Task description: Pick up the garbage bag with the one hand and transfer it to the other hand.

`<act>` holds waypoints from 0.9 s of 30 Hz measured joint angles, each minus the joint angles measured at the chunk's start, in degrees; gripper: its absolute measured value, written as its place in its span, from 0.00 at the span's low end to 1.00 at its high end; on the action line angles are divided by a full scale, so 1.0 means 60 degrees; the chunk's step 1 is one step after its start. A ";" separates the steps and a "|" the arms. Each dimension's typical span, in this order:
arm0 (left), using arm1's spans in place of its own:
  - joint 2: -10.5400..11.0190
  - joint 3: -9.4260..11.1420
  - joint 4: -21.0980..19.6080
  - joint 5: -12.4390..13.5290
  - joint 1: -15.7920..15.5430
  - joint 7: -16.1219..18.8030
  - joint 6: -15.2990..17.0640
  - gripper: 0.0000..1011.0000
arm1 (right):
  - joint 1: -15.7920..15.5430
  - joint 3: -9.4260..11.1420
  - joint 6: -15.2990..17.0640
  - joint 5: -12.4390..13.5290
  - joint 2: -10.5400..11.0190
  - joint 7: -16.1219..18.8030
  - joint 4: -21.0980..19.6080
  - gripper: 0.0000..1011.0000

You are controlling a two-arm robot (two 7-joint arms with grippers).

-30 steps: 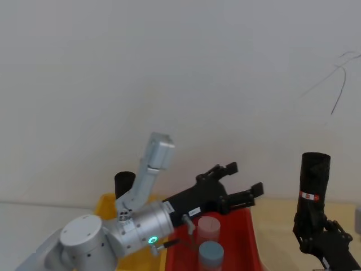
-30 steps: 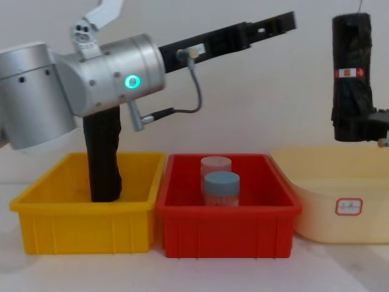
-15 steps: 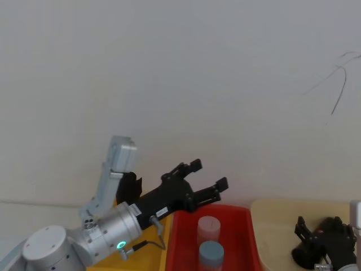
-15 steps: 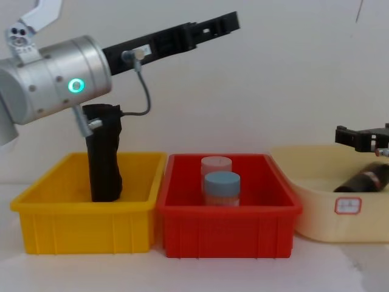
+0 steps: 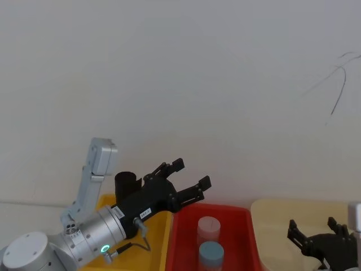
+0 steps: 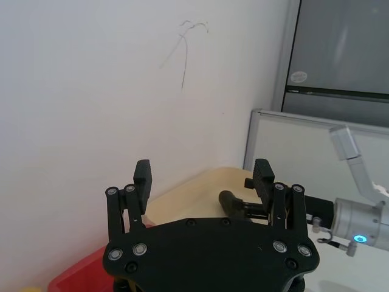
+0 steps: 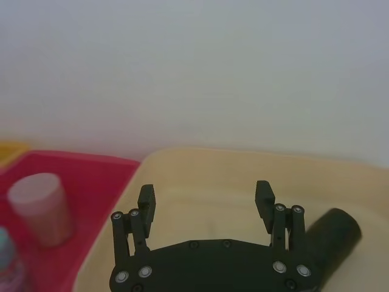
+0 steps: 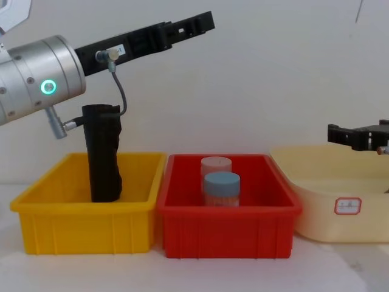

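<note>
In the head view, the long black two-finger left gripper [image 5: 192, 173], on a silver arm with a green ring light, hangs with its fingers spread wide. The black right gripper [image 5: 313, 228] is likewise spread, above the cream plastic basin [image 5: 271, 212].

The left wrist view shows the black crinkled garbage bag [image 6: 228, 199] lying in the basin.

In the right wrist view, the bag lies on its side on the basin floor, just beside one finger but ungripped.

In the chest view, the left gripper reaches above a yellow plastic bin [image 8: 85, 228] where a plain black roll [image 8: 104, 152] stands upright. A red bin [image 8: 228, 228] between yellow bin and basin holds two jars [image 8: 219, 179]. The basin wall hides the bag.
</note>
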 joint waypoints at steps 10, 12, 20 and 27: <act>0.0104 -0.0068 -0.0141 -0.0017 0.0117 0.0098 -0.0009 0.99 | -0.0525 -0.0167 0.0224 0.0245 0.0366 0.0944 -0.0960 0.99; 0.0116 -0.0074 -0.0153 -0.0019 0.0128 0.0107 -0.0010 0.99 | -0.0628 -0.0226 0.0272 0.0309 0.0464 0.1163 -0.1169 0.99; 0.0152 -0.0101 -0.0206 -0.0025 0.0167 0.0139 -0.0018 0.99 | -0.0903 -0.0474 0.0461 0.0527 0.0807 0.1927 -0.1785 0.99; 0.0167 -0.0109 -0.0226 -0.0031 0.0186 0.0152 -0.0018 0.99 | -0.0984 -0.0790 0.0717 0.0683 0.1092 0.2593 -0.2189 0.99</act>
